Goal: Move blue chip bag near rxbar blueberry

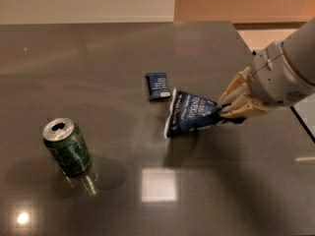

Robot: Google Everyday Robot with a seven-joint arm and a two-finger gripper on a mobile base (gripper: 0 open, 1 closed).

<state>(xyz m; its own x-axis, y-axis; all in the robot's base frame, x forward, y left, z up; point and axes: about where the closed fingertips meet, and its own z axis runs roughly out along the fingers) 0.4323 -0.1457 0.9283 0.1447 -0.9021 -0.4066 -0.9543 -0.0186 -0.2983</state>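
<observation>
The gripper [224,113], at the right, is pinching the bag [189,113] by its right end, fingers closed on the foil to carry it; the bag is sitting just right of the bar [158,86], seemingly almost placed, well apart from the can [66,146]

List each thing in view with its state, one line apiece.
rxbar blueberry: lying flat on the table, wrapped, ungripped.
blue chip bag: gripped at its right end, crumpled, close beside the rxbar blueberry.
green can: upright, top opened, front left.
gripper: at right, fingers shut on the blue chip bag.
</observation>
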